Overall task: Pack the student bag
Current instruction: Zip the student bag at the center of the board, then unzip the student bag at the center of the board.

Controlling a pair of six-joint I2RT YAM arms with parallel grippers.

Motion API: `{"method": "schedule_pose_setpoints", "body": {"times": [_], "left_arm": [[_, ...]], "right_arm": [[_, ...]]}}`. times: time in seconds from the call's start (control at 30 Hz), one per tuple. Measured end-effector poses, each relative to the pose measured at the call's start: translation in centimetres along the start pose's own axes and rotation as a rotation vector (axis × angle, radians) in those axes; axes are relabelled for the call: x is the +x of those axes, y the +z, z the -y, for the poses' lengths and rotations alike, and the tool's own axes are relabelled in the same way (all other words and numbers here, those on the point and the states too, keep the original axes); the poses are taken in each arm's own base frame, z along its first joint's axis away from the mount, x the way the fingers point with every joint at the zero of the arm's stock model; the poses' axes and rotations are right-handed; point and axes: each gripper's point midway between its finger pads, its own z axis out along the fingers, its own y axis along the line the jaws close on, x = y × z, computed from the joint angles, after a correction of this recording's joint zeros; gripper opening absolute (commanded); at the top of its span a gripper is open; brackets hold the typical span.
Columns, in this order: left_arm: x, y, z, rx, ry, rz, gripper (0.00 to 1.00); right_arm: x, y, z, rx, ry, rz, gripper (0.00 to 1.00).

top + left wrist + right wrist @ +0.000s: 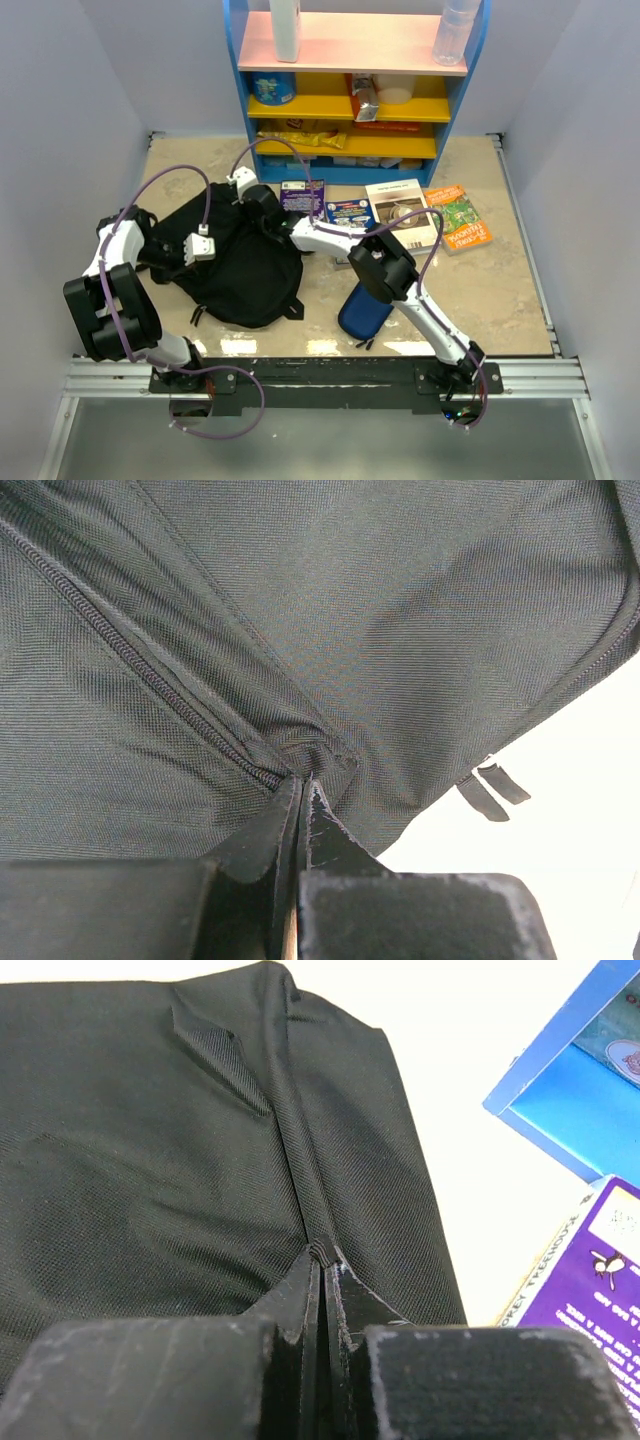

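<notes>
L claw (303,780) is clamping tight on bag (245,280) fabric right at the zipper (130,660) end. R claw (325,1252) is pinching a fold by the far edge, prob. the top. Bag is lying under both, left of the books (400,215), zipper running away from L claw.

We are seeing the student bag (400,630) as matt black woven cloth, coarse-grained; its zipper (150,670) is looking dull and ribbed; the table (500,290) is gleaming smooth and marbled; the orange book (458,217) is showing a printed paper cover.
</notes>
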Motion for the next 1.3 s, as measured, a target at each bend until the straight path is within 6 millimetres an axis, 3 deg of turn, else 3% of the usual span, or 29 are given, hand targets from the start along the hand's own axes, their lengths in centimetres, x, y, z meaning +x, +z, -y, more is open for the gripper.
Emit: {"method": "schedule_pose_setpoints", "body": {"times": [0.17, 0.3, 0.43, 0.53, 0.6, 0.63, 0.73, 0.8, 0.87, 0.93, 1.0, 1.1, 1.3], "left_arm": [[-0.3, -0.3, 0.0, 0.004, -0.008, 0.007, 0.14], [-1.2, -1.2, 0.4, 0.018, -0.057, 0.026, 0.25], [-3.4, -2.7, -1.3, -0.021, -0.097, 0.097, 0.33], [-5.0, -3.4, -2.6, -0.053, -0.13, 0.16, 0.35], [-5.5, -3.5, -2.8, -0.056, -0.145, 0.187, 0.36], [-5.6, -3.4, -2.7, -0.052, -0.149, 0.193, 0.36], [-5.5, -3.2, -2.4, -0.036, -0.159, 0.198, 0.36], [-5.1, -2.7, -2.4, -0.01, -0.175, 0.197, 0.38], [-4.2, -1.8, -2.4, 0.029, -0.203, 0.189, 0.39], [-3.2, -0.9, -2.6, 0.064, -0.228, 0.182, 0.39], [-2.3, -0.2, -2.9, 0.079, -0.242, 0.172, 0.39], [-1.7, 0.0, -3.4, 0.072, -0.234, 0.161, 0.39], [-1.0, 0.3, -3.3, 0.067, -0.194, 0.132, 0.39]], "right_arm": [[-0.2, -0.4, 0.3, 0.01, -0.001, 0.003, 0.3], [-1.9, -1.8, 4.2, 0.073, 0.049, 0.018, 0.49], [-5.3, -5.6, 8.5, 0.113, 0.135, 0.062, 0.83], [-8.2, -9.3, 9.1, 0.103, 0.169, 0.114, 0.85], [-9.3, -12.1, 7.0, 0.054, 0.163, 0.14, 0.82], [-9.5, -13.5, 5.0, 0.013, 0.152, 0.145, 0.76], [-8.1, -17.7, -4.2, -0.17, 0.096, 0.14, 0.65], [-5.0, -20.1, -10.8, -0.313, 0.046, 0.095, 0.62], [-1.3, -22.0, -16.1, -0.438, -0.006, 0.032, 0.56], [2.9, -22.8, -19.5, -0.522, -0.053, -0.044, 0.5], [6.8, -22.3, -20.1, -0.546, -0.085, -0.123, 0.46], [10.6, -20.7, -18.5, -0.508, -0.092, -0.219, 0.34], [11.8, -19.6, -16.6, -0.476, 0.007, -0.287, 0.24]]}}
